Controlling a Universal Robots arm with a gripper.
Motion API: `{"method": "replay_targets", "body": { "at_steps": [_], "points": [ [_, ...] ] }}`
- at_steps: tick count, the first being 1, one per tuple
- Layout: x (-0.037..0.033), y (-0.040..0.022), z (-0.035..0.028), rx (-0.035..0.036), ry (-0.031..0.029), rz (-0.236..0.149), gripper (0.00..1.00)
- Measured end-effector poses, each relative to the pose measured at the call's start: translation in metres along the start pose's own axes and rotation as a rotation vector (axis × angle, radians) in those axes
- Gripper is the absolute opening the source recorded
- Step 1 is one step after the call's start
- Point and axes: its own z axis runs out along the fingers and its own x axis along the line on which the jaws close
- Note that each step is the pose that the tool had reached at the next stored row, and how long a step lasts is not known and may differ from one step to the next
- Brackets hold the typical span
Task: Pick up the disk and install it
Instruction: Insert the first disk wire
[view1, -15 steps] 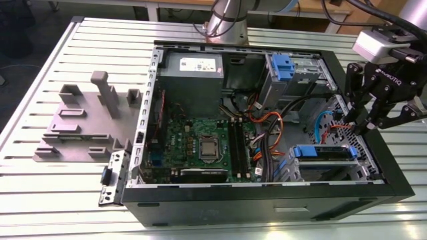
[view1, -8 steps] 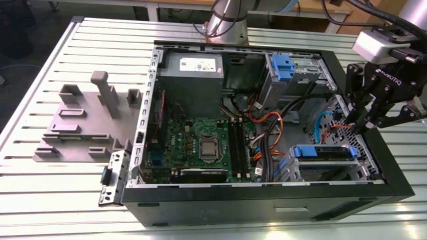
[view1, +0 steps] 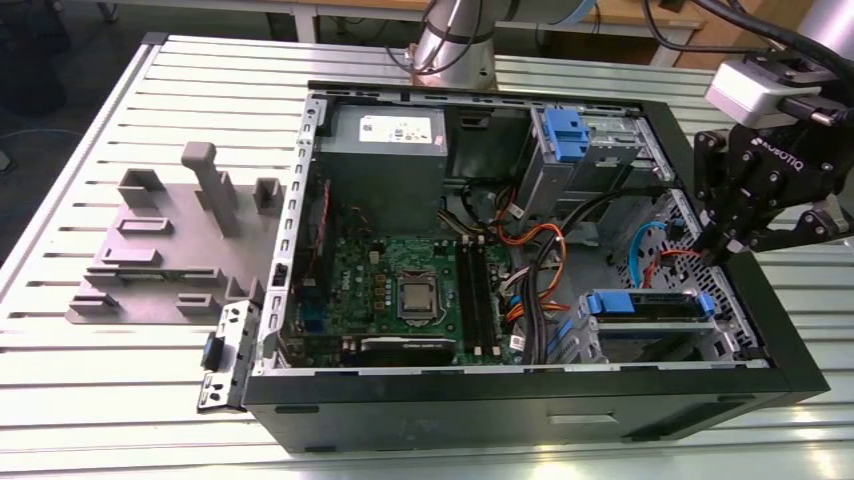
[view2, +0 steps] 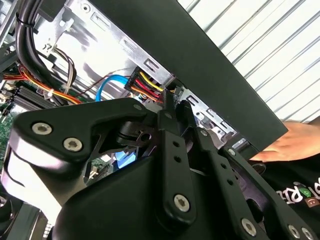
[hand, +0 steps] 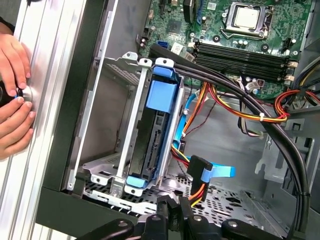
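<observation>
Disk (hand: 156, 140) seated in cage (hand: 107, 125) at case (view1: 534, 410) corner; hand (view1: 727, 248) pointing straight down over case's edge, nearly closed, most likely gripping something.

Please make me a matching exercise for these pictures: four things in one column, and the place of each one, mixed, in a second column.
1. disk
2. gripper
3. grey fixture
4. processor

A. on the table, outside the case
B. in the drive cage
C. in the middle of the motherboard
D. at the case's wall on the exterior view's right

Pairs: 1-B, 2-D, 3-A, 4-C
</observation>
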Motion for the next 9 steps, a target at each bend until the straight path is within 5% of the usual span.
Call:
{"method": "replay_targets", "body": {
  "at_steps": [9],
  "points": [
    [0.0, 0.0, 0.0, -0.0003, 0.0014, 0.0, 0.18]
  ]
}}
